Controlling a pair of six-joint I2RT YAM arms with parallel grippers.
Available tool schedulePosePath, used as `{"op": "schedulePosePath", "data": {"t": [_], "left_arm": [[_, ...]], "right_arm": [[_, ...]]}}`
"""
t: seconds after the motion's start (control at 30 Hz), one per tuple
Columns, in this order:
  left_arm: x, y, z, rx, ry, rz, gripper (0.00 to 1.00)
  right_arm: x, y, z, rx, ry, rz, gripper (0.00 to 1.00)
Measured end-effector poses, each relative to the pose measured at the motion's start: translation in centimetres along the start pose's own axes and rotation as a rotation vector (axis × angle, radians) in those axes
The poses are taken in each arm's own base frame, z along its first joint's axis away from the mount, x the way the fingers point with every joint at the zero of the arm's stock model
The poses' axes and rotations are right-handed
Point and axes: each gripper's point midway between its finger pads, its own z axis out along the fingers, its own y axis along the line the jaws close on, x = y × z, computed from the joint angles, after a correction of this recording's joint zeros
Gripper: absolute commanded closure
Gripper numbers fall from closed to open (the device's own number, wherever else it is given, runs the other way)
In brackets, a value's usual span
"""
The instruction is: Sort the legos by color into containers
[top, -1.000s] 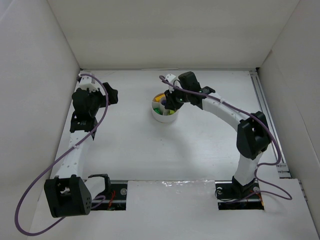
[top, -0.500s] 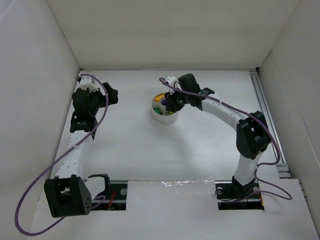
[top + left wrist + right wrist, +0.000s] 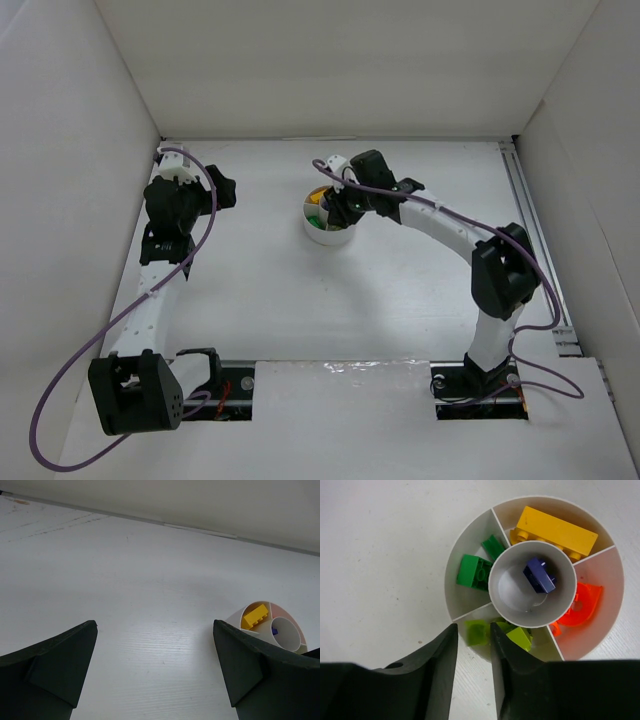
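Note:
The containers are the wedges and middle well of one round white dish [image 3: 462, 597], also visible from above [image 3: 328, 224] and at the left wrist view's right edge [image 3: 235, 620]. It holds legos: a yellow brick [image 3: 555, 532], two green pieces [image 3: 475, 572], a purple one [image 3: 540, 575] in the well, orange-red bits [image 3: 577, 607] and lime pieces [image 3: 520, 636]. My right gripper [image 3: 473, 629] hangs over the lime wedge, jaws slightly apart, with a blurred lime brick [image 3: 478, 632] in the dish below them. Far to the left, my left gripper [image 3: 155, 630] stands wide open over bare table.
White walls enclose the table on three sides. A rail [image 3: 535, 230] runs along the right edge. The left arm [image 3: 175, 215] stands by the left wall, well apart from the dish.
My right gripper's jaws have parted over the dish, and the arm has shifted a little left. The lime brick lies in the dish below the jaws. The left arm has not moved.

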Motion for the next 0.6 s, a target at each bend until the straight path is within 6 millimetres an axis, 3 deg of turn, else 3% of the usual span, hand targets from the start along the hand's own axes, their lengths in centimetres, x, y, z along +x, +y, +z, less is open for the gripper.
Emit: {"op": "schedulePosePath", "data": {"t": [0.47,0.6], "left_arm": [[0.1,-0.6,0.0,0.025,0.006,0.007,0.0],[0.4,-1.2,0.0,0.049,0.014,0.04,0.0]], "right_arm": [[0.5,-0.3,0.0,0.029,0.007,0.012,0.68],[0.3,0.0,-1.9,0.029,-0.025,0.006,0.59]]}}
